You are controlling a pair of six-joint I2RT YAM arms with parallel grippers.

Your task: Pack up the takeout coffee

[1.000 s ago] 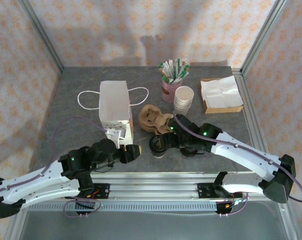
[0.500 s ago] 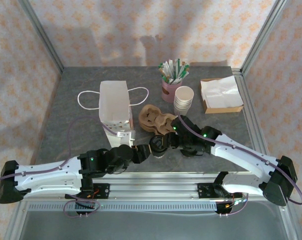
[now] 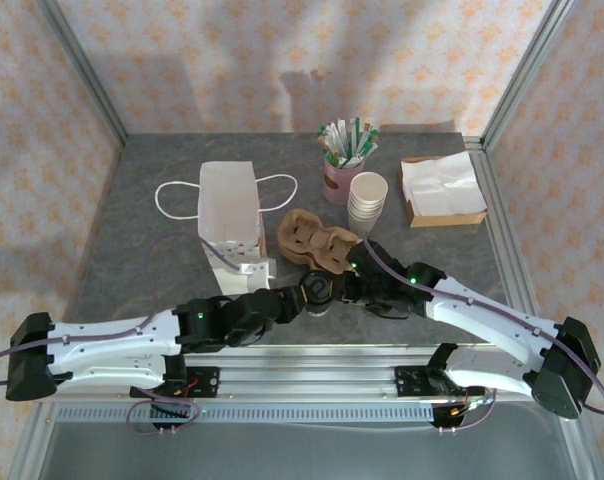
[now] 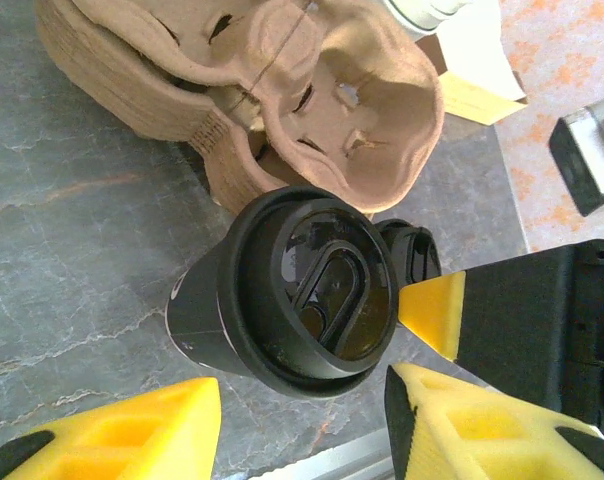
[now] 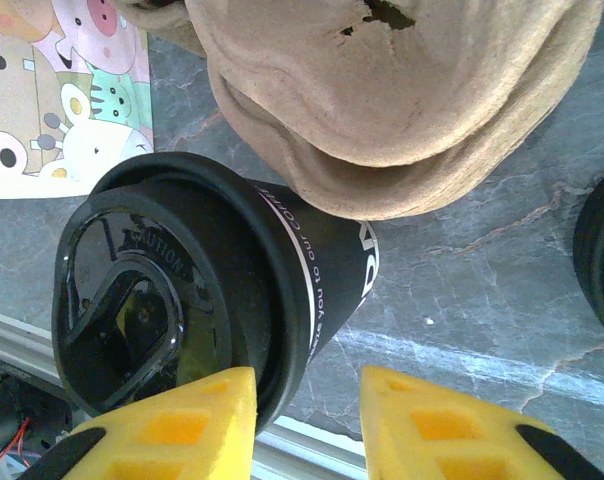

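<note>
Flanking the takeout coffee point(image 4: 302, 290) beside the pulp carrier point(image 4: 282, 60), left gripper point(image 4: 302, 385) and right gripper point(image 5: 302, 385) hold jaws apart, empty; clamping seems next.

blocked: pulp cup carrier point(image 3: 312, 240) just behind takeout coffee point(image 3: 317, 291); paper bag point(image 3: 230, 210) close left | free: bench point(image 3: 147, 160) far-left corner, left edge

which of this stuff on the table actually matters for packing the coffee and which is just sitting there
For the job: takeout coffee; likely also the white paper bag and the cardboard cup carrier.

Lying about: stack of white paper cups, pink cup of sticks, box of napkins.
</note>
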